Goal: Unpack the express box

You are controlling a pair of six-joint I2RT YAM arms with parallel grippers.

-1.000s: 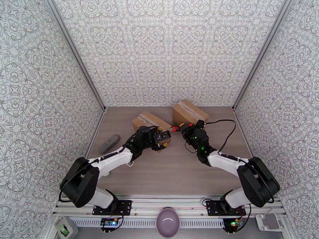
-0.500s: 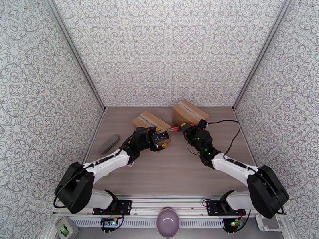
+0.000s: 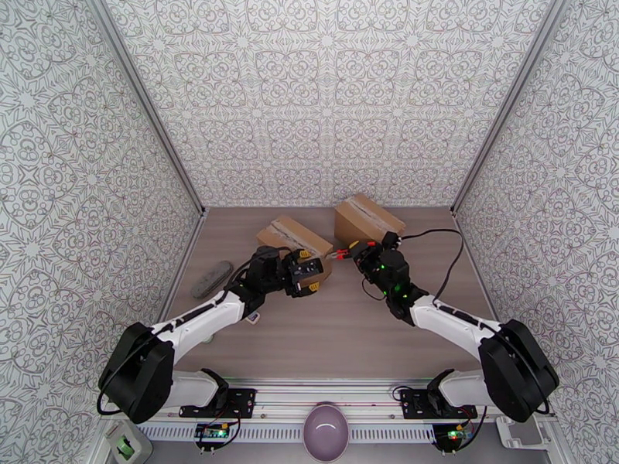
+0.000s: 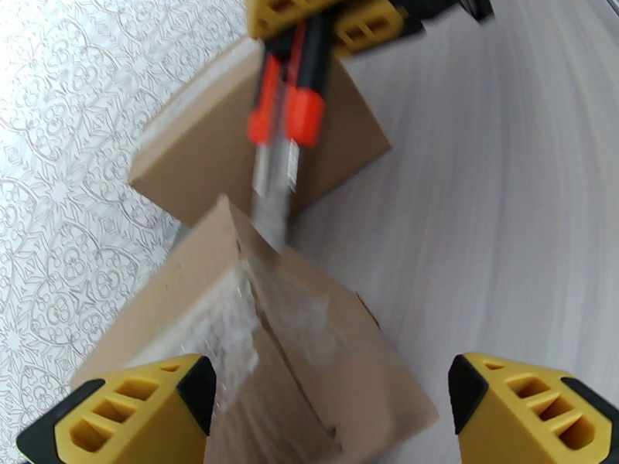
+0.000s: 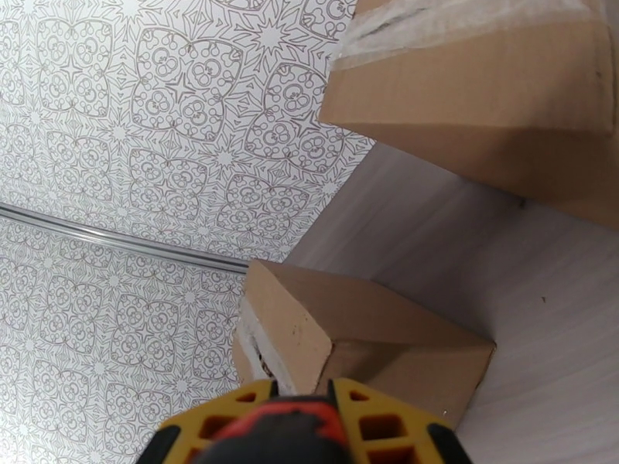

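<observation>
Patterned walls are seen around a wood table (image 3: 348, 334), on which a taped box (image 3: 298, 235) is set. A cutter (image 4: 282, 148), clamped in the right gripper (image 3: 360, 249), is laid against the box's taped top edge. Just before the box, the left gripper (image 4: 333, 396) is held wide. Right of the box, a second box (image 3: 367, 218) is placed.

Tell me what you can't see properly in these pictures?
Tip of the cutter: blurred, left wrist view; touching the tape or not, unclear.
Inside the near box: hidden by its taped flaps, top view.
The grey thing: too small to name, top view.
The right tool: cut off by the right wrist view's bottom edge.
</observation>
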